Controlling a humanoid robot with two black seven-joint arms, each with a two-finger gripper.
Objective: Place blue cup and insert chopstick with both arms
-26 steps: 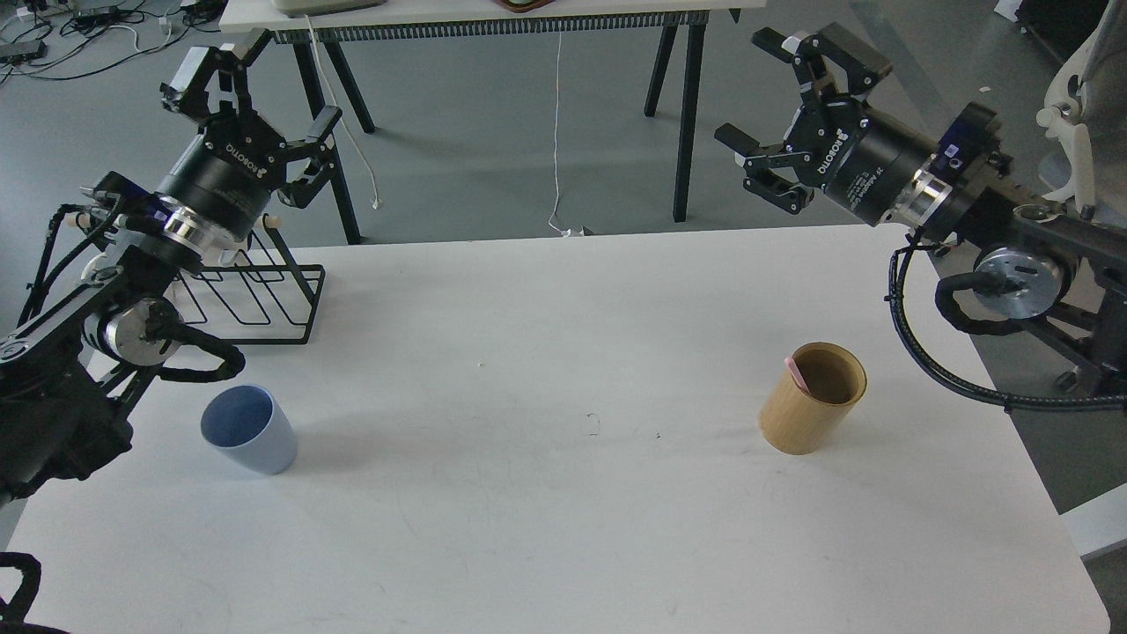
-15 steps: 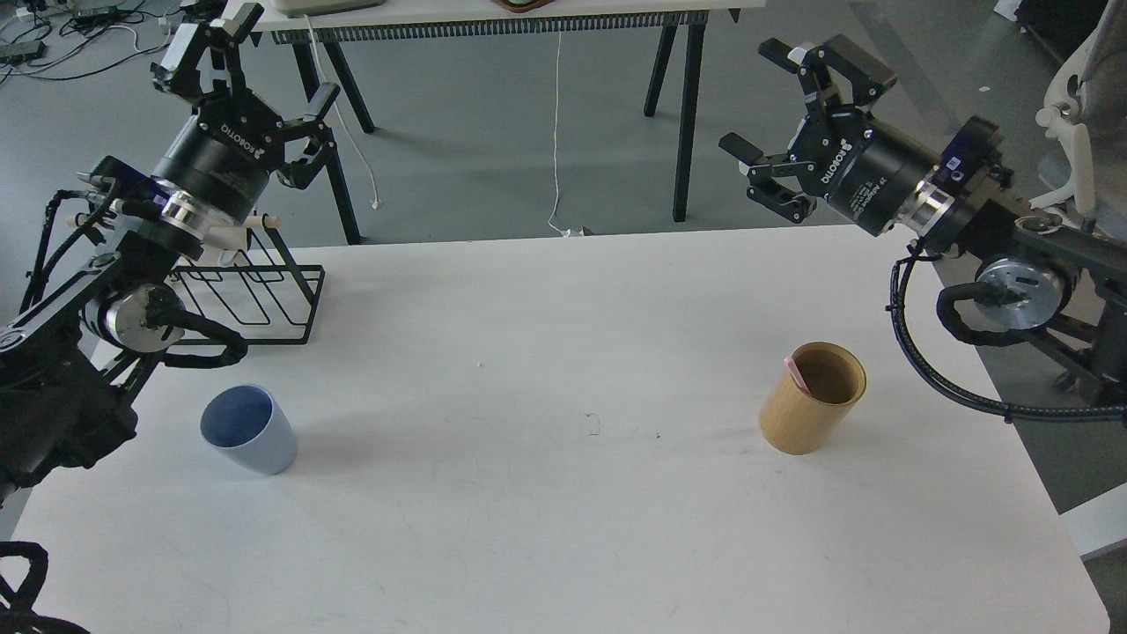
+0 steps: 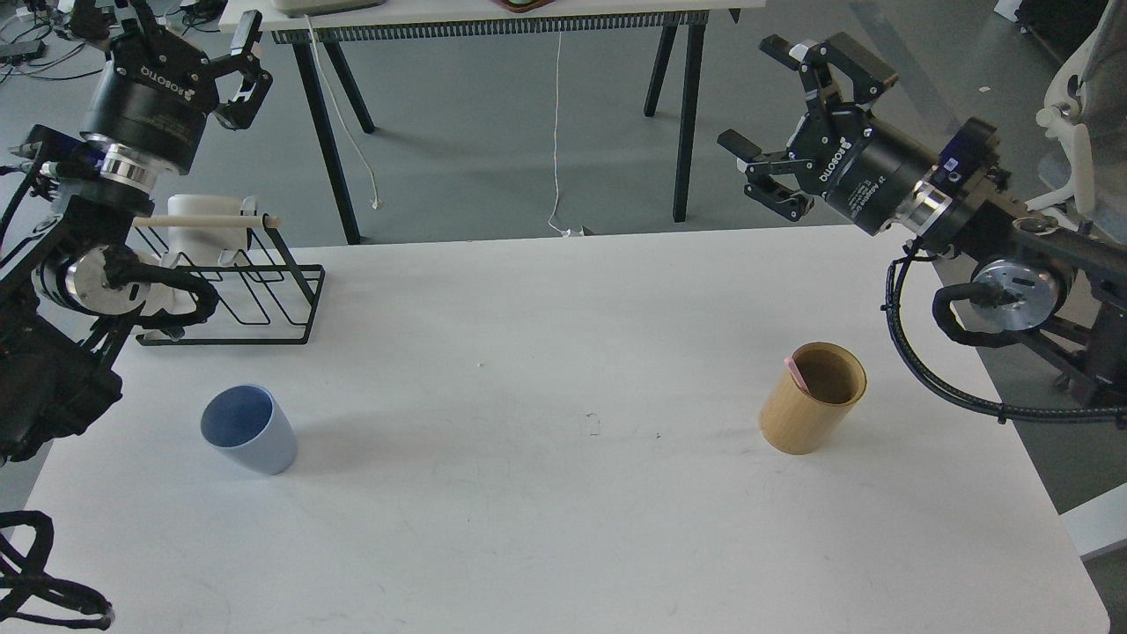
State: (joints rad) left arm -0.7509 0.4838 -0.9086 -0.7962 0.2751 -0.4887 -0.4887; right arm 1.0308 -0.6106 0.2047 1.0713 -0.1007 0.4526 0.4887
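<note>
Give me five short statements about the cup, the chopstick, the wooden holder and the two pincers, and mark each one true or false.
1. The blue cup stands upright on the white table, near its left side. True.
2. The chopstick lies flat on the table beside the cup. False: its pink end shows inside the wooden holder, leaning on the rim.
3. The left pincer is shut on the blue cup. False: it is up above the black wire rack, open and empty.
4. The right pincer is open and holds nothing. True.
5. The wooden holder lies tipped over. False: it stands upright on the right side of the table.
</note>
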